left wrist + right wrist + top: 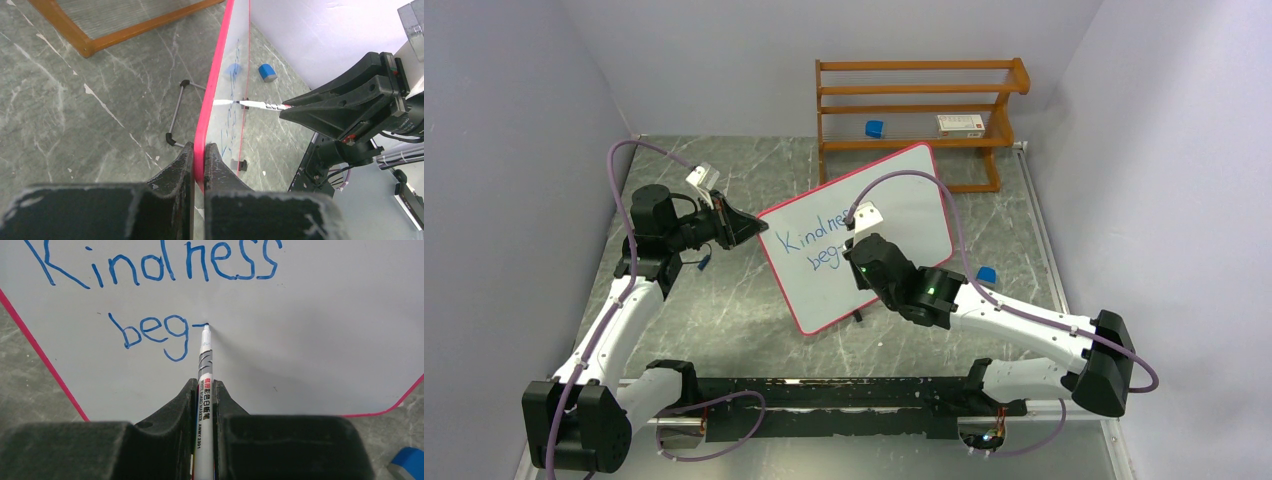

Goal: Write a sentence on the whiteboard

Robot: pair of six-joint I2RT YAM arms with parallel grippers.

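From its base the left arm [614, 325] runs up the left side, wrist bent right. The left gripper [199, 150] is clamped on the board [210, 100] edge, one finger on each side of the rim. The right arm [1024, 320] reaches from the right base in toward centre, forearm low, wrist aimed at the board face. The right gripper [205, 387] is pinched tight on a marker [205, 360], tip touching the board.
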